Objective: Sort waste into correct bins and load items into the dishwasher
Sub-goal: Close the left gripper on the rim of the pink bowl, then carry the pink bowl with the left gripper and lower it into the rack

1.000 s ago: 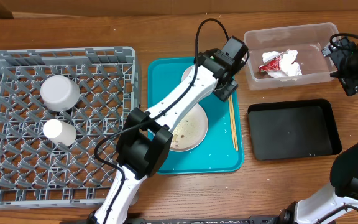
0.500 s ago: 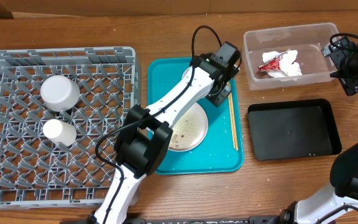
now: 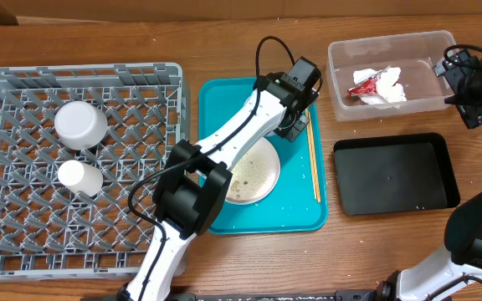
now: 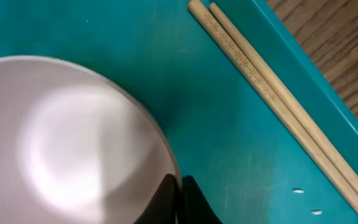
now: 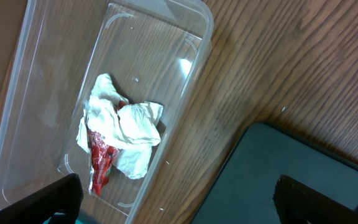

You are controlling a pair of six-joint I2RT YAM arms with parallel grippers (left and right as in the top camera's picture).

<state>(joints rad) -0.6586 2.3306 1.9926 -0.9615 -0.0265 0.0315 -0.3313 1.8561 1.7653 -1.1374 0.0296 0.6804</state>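
Our left gripper (image 4: 180, 200) pinches the rim of the small white round saucer (image 4: 73, 143), which sits on the teal plastic serving tray (image 4: 229, 137) near the thin wooden chopsticks (image 4: 272, 102). Well off that tray, our right gripper (image 5: 176, 193) hangs spread wide by the clear plastic tub (image 5: 191, 50).
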